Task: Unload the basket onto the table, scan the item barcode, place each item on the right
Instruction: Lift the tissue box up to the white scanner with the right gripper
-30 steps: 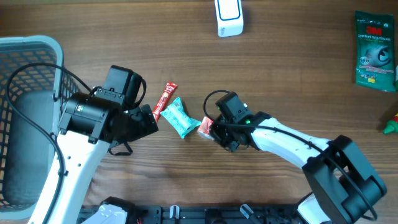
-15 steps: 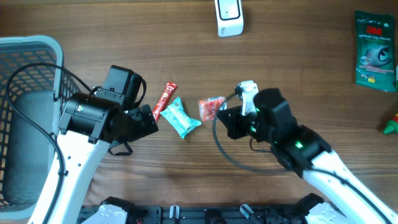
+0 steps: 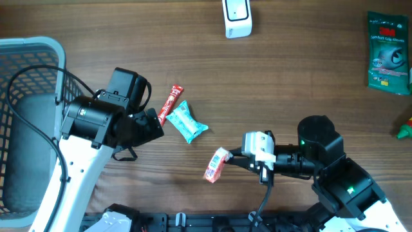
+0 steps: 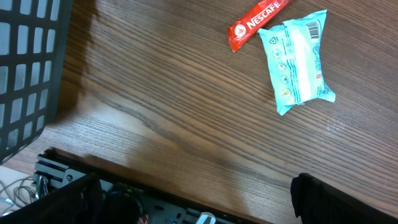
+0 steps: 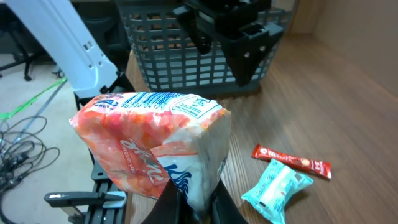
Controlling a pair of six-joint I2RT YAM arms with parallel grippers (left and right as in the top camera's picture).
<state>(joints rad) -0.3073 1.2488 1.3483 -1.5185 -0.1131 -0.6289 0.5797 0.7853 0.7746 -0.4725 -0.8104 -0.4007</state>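
Right claw (image 3: 229, 158) pinched shut on orange snack packet (image 3: 216, 165), held up near-right of the teal packet (image 3: 187, 122), blue barcode along its top edge in the wrist view. Left claw (image 3: 150, 125) spread wide, empty, just left of teal packet. Red Nescafe stick (image 3: 171, 103) touches its far-left corner. White scanner (image 3: 237, 17) well beyond, at the worktop (image 3: 309, 77) far edge

The grey plastic mesh basket (image 3: 32, 48) runs off the overhead view's left edge, and the white box-shaped scanner (image 3: 237, 18) is cut by its top edge. At the right edge, a small green-and-red object (image 3: 405, 131) is too clipped to identify. In the right wrist view, the orange-and-white crinkled snack packet (image 5: 155, 146) hides most of the right gripper (image 5: 194, 208). In the left wrist view, the left gripper (image 4: 189, 196) appears only as dark stubs at the bottom corners, and the red Nescafe stick sachet (image 4: 258, 22) is cropped at the top.
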